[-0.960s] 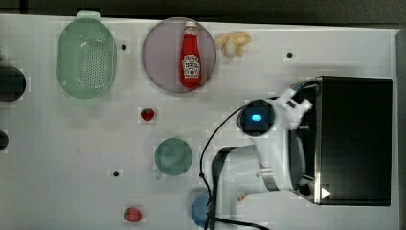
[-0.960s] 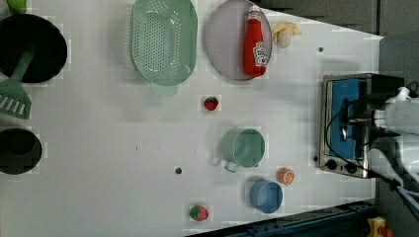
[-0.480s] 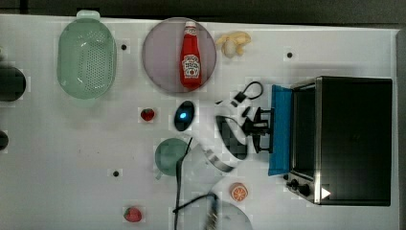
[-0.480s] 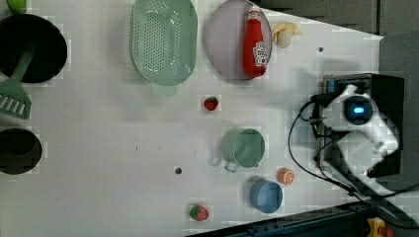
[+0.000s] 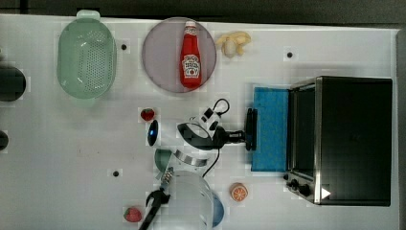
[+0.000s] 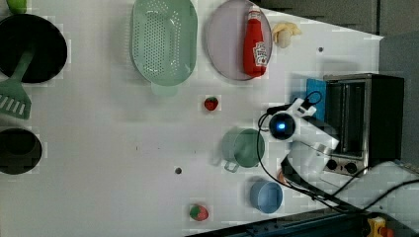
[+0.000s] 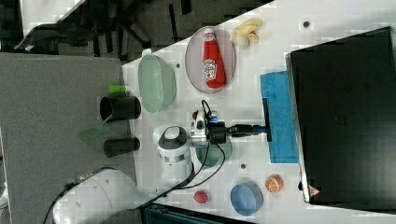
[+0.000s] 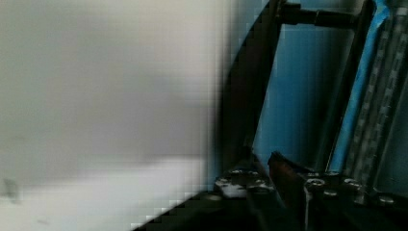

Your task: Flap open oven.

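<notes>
A robot lab: a white worktop (image 5: 72, 143) with toy food, an oven (image 5: 352, 139) and a Panda arm (image 7: 173, 149) mounted at its edge.

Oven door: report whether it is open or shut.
Open. The oven door lies folded flat outward, blue panel facing up, with the pincer at its handle.

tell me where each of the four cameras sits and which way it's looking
top view: overhead, looking straight down at the white table; the arm reaches from the picture's bottom edge to the gripper at the oven door handle.
left view: also high up, looking down; oven at its right, arm partly covering the door.
right view: high, angled; the arm shows at lower left.
wrist view: on the wrist, close on the blue door; fingers show.
shared: top and right views both show the ketchup bottle on a plate.
</notes>
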